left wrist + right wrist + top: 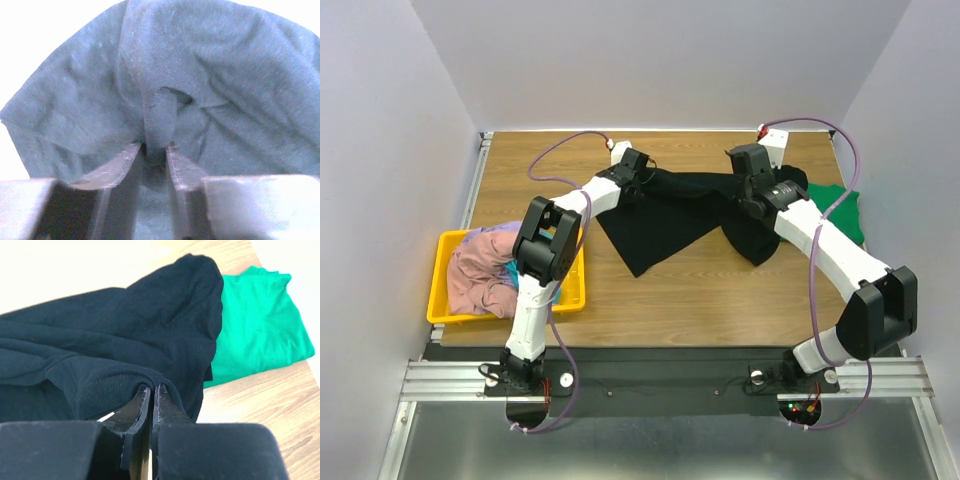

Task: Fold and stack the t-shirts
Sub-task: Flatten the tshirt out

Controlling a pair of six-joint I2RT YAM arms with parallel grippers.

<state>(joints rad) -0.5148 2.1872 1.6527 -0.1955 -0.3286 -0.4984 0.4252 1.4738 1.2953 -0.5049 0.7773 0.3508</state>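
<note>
together, left and right jaws clamp the black t-shirt (660, 215) over a wooden table (720, 300) between white walls (660, 60).

walls (650, 60): plain pale, three sides | table (700, 290): wood-grain top | near edge: aluminium rail (440, 380) | light: even

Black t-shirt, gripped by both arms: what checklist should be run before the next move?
1. Left gripper pinches black t-shirt: ok.
2. Right gripper shut on its edge: ok.
3. Shirt spread flat: not ok, bunched and sagging between the grippers.
4. Clear of green t-shirt: cannot tell, black cloth overlaps it in the right wrist view.
5. Bare table in front for laying down: ok.
6. Logo side: cannot tell.
</note>
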